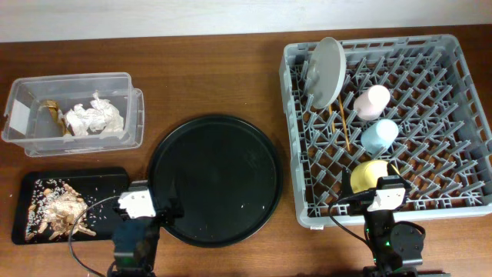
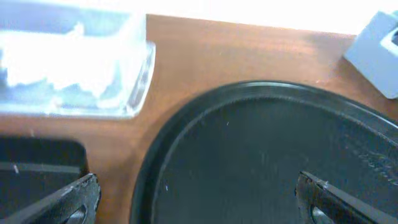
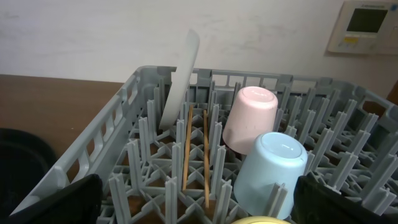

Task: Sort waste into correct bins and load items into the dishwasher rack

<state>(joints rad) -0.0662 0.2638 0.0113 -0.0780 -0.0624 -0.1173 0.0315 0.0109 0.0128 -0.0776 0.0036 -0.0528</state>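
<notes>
The grey dishwasher rack [image 1: 461, 115] holds the grey plate [image 1: 327, 71] on edge, the pink cup [image 1: 372, 101], the light-blue cup [image 1: 380, 136], the yellow bowl [image 1: 370, 174] and the chopsticks [image 1: 342, 123]. The clear box [image 1: 23, 100] holds the white napkin [image 1: 94, 117] and a brown scrap [image 1: 54, 108]. The flat black tray [image 1: 108, 178] holds peanut shells [image 1: 61, 211] and crumbs. My left gripper [image 2: 196, 202] is open and empty over the round tray's left edge. My right gripper [image 3: 198, 202] is open and empty at the rack's near edge, facing the cups [image 3: 250, 118] and chopsticks [image 3: 196, 155].
The large round black tray [image 1: 215, 178] lies between the flat tray and the rack, with a few pale specks on it. The brown wooden table [image 1: 223, 69] runs behind it. A wall panel [image 3: 367, 25] shows past the rack.
</notes>
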